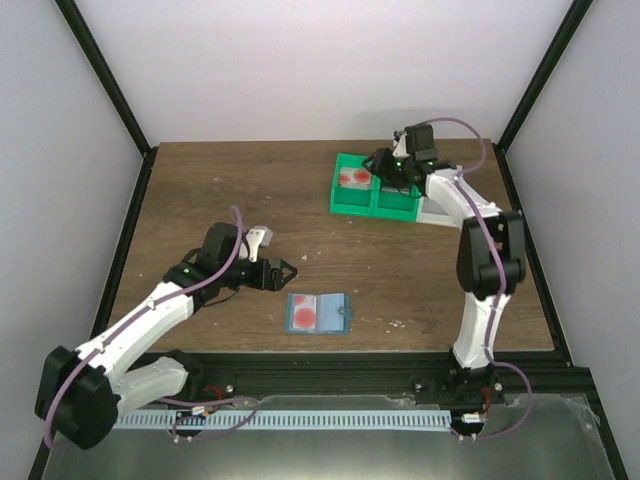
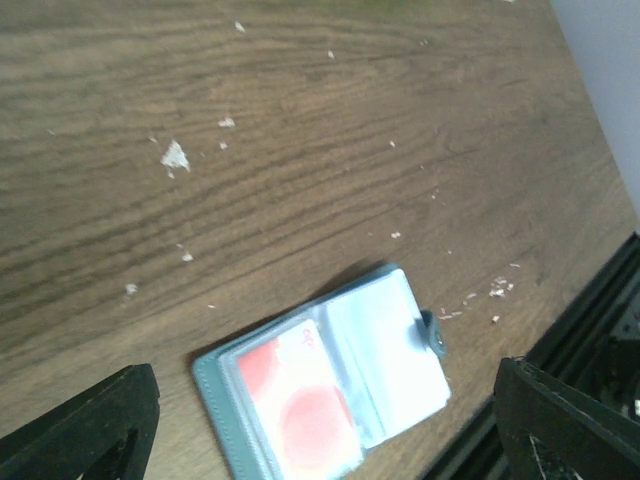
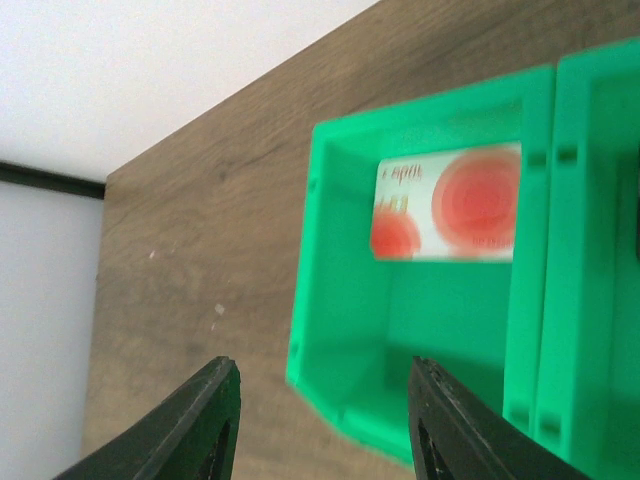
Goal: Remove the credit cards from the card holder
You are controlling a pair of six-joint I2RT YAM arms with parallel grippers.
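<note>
The card holder [image 1: 318,313] [image 2: 330,390] lies open and flat on the wooden table near the front edge. Its left pocket holds a credit card [image 1: 303,315] [image 2: 300,415] printed white with red circles; the right pocket looks pale and bare. My left gripper [image 1: 285,271] [image 2: 330,430] hangs open just above and behind the holder, with nothing between its fingers. Another credit card [image 1: 352,178] [image 3: 450,212] lies inside the left compartment of the green bin [image 1: 375,207] [image 3: 400,400]. My right gripper [image 1: 385,165] [image 3: 322,378] hovers open over that compartment's far right corner and holds nothing.
A second green compartment [image 1: 397,203] [image 3: 600,250] adjoins the first, with a white bin [image 1: 440,213] to its right. The black frame rail [image 1: 350,365] [image 2: 590,320] runs along the table's front edge, close to the holder. Small white crumbs [image 2: 175,155] dot the wood.
</note>
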